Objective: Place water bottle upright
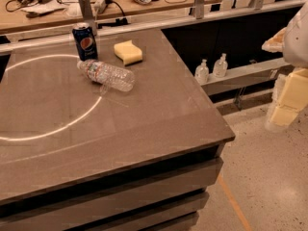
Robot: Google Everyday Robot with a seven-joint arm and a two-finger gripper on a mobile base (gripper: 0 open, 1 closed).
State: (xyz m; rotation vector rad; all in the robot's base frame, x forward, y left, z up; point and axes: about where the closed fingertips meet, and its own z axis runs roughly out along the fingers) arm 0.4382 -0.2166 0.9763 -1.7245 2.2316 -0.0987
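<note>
Camera view: looked down at an angle on a grey-brown desk (pixel 144 129) with a smooth, matte top and stepped, layered front edges. Noted a thin bright ring (pixel 53 129) drawn or reflected on the desk top, wide and only partly in the picture.

Found the water bottle (pixel 106 75) lying on its side in the far part of the desk, white cap to the left, base to the right, across the right arc of the ring. Saw a blue Pepsi can (pixel 85 41) standing upright just behind the cap end, very near; could not tell about contact. Saw a yellow sponge (pixel 128 52) a little to the right of the can, apart from the bottle.

Saw the end effector (pixel 284 105) at the right edge, pale yellow and blurred, off the desk and over the floor, well apart from the water bottle. It was wide open.

Beyond the desk, made out a wooden workbench (pixel 57 6) with cables and small tools. On the right, saw two small pump bottles (pixel 202 72) standing side by side on a low metal shelf (pixel 245 71). Below, saw a pale speckled floor (pixel 269 177) with an orange line (pixel 233 203) running beside the desk corner.
</note>
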